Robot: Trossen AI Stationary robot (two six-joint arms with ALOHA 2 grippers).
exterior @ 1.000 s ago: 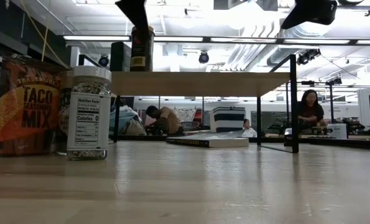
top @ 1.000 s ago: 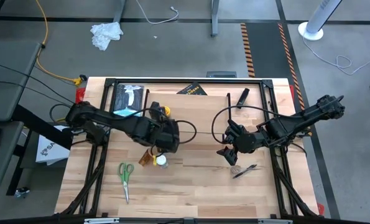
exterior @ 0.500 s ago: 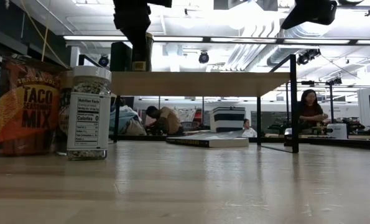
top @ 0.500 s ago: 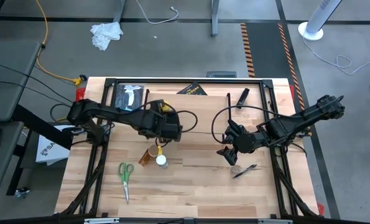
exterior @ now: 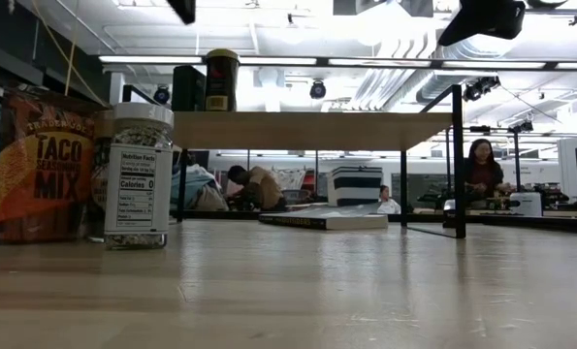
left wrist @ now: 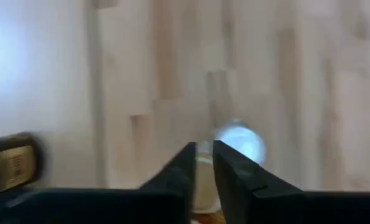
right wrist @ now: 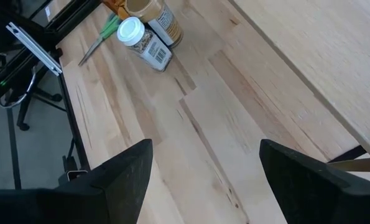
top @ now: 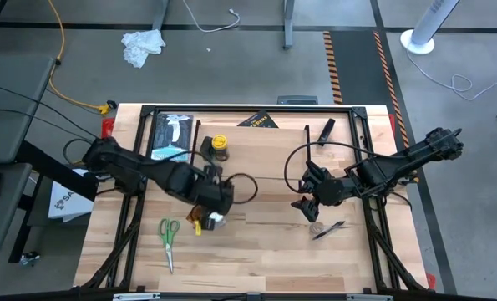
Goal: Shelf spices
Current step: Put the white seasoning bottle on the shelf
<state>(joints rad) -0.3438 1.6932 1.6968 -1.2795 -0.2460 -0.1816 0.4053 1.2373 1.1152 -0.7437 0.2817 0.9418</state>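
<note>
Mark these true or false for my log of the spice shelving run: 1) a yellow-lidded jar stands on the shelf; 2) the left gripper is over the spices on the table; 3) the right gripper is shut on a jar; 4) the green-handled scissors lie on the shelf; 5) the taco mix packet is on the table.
1) True: the yellow-lidded jar stands on the shelf.
2) True: the left gripper is over the white-lidded jar on the table.
3) False: the right gripper is open and holds nothing.
4) False: the scissors lie on the table, in front of the shelf.
5) True: the taco mix packet stands on the table beside the white-lidded jar.
</note>
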